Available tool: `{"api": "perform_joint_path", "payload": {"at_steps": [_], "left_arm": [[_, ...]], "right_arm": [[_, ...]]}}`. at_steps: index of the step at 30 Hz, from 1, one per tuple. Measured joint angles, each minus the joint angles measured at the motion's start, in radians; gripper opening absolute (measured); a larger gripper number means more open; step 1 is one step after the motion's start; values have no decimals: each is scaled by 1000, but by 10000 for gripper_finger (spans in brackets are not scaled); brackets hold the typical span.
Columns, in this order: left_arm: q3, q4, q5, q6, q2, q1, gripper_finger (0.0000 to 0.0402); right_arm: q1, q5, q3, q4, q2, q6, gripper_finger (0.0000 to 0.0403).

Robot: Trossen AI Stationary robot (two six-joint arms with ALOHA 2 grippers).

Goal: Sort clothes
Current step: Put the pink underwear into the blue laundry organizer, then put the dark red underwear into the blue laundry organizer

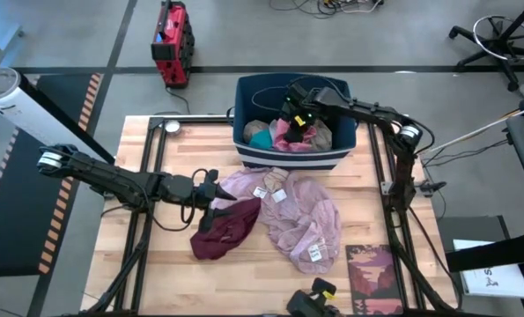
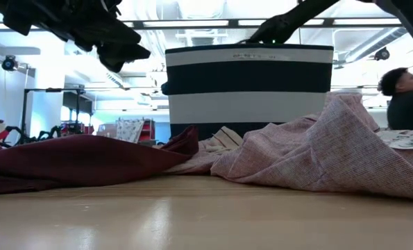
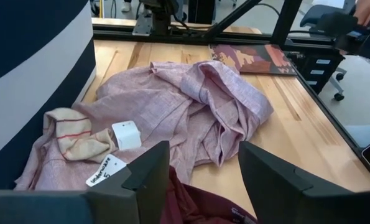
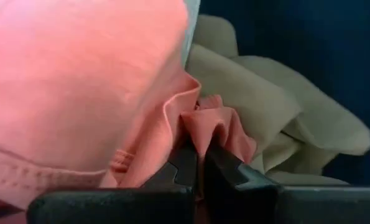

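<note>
coral pink garment (image 4: 79,87) | right gripper (image 4: 200,155) jaws pinch it | left gripper (image 3: 200,180) jaws apart

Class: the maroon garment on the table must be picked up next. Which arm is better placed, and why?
Left. The left gripper hangs open right above the maroon garment; the right gripper is in the blue bin, shut on a coral pink garment.

Soft woven mauve cloth (image 3: 191,106) is lying crumpled on a smooth, faintly glossy wood table (image 3: 296,134); coral knit (image 4: 79,93) is looking matt.
</note>
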Motion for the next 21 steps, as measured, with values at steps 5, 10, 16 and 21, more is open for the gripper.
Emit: {"api": "perform_joint_path", "payload": {"at_steps": [5, 10, 16, 21], "left_arm": [[0, 1, 21, 0, 0, 0, 172], [0, 0, 21, -8, 0, 0, 169], [0, -3, 20, -5, 0, 0, 187], [0, -16, 20, 3, 0, 0, 203]], "right_arm": [[0, 0, -1, -13, 23, 4, 8], [12, 4, -2, -17, -10, 27, 59], [39, 2, -2, -18, -120, 30, 143], [72, 0, -2, -12, -253, 14, 191]]}}
